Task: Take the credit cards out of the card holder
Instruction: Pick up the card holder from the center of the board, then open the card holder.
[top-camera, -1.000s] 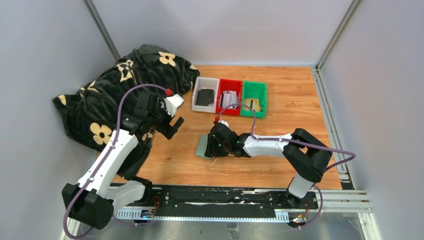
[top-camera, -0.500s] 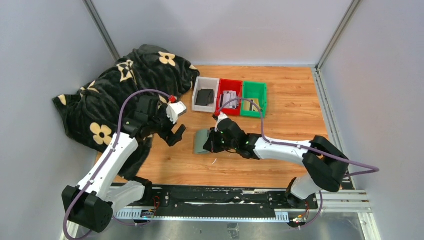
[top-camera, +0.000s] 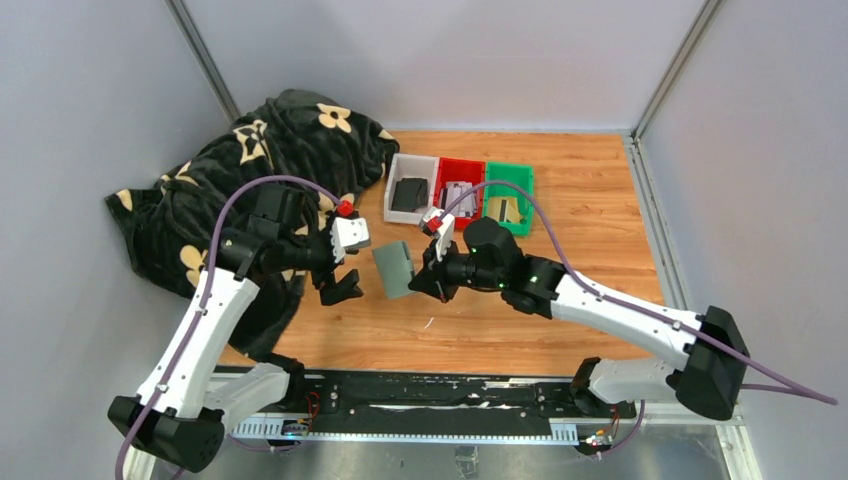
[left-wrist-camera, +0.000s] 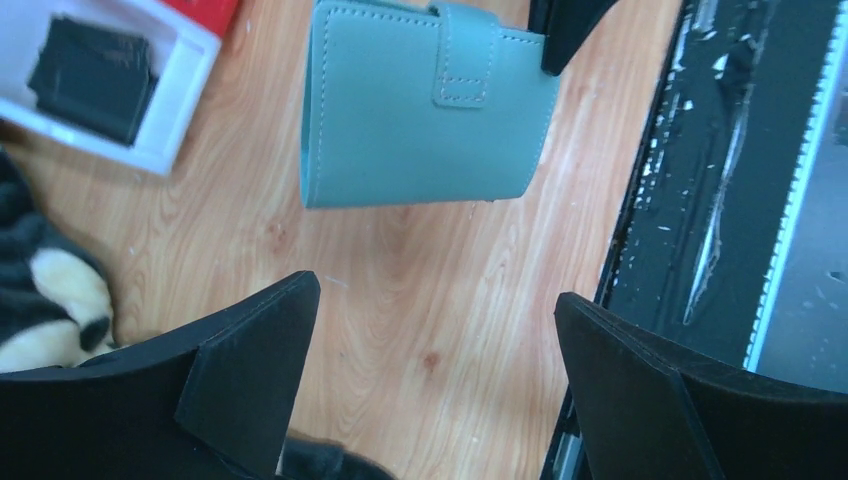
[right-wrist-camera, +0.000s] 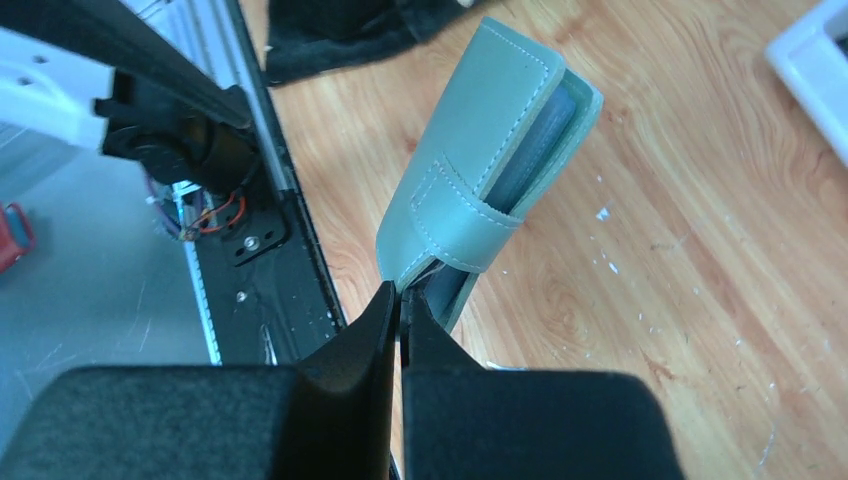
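Observation:
The sage grey-green card holder (top-camera: 394, 270) is closed, its tab (left-wrist-camera: 462, 57) fastened, and hangs tilted above the wooden table. My right gripper (top-camera: 428, 278) is shut on its lower edge near the tab, as the right wrist view (right-wrist-camera: 400, 298) shows with the holder (right-wrist-camera: 490, 150) standing up from the jaws. My left gripper (top-camera: 341, 276) is open and empty just left of the holder; its view shows the holder (left-wrist-camera: 420, 130) beyond the fingertips (left-wrist-camera: 255, 355). No cards show in the holder. Black cards (top-camera: 408, 194) lie in the white tray.
White (top-camera: 397, 166), red (top-camera: 459, 166) and green (top-camera: 510, 170) trays stand in a row at the back, holding black, silvery and gold cards. A black flowered blanket (top-camera: 230, 180) fills the left side. The black base rail (top-camera: 440, 390) runs along the near edge.
My right gripper has lifted the holder nearly straight up off the table. My left gripper has come up and toward the holder, still open.

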